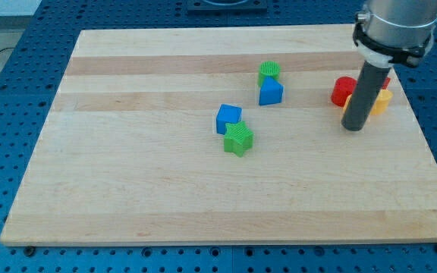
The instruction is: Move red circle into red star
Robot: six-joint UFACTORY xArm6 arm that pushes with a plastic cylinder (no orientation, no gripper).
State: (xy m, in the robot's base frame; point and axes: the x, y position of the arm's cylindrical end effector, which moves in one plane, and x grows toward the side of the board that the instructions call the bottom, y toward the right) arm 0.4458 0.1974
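The red circle (343, 90) lies near the board's right edge. My tip (353, 128) rests on the board just below it, towards the view's bottom, and the rod hides the circle's right side. A sliver of another red block (386, 81), probably the red star, shows to the right of the rod; its shape is mostly hidden. A yellow block (381, 101) sits just below that red block, and a bit of yellow (345, 107) also shows left of the rod.
A green circle (268, 72) and a blue triangle (271, 92) touch at the upper middle. A blue cube (229, 117) and a green star (238, 139) touch at the centre. The wooden board (127, 189) lies on a blue perforated table.
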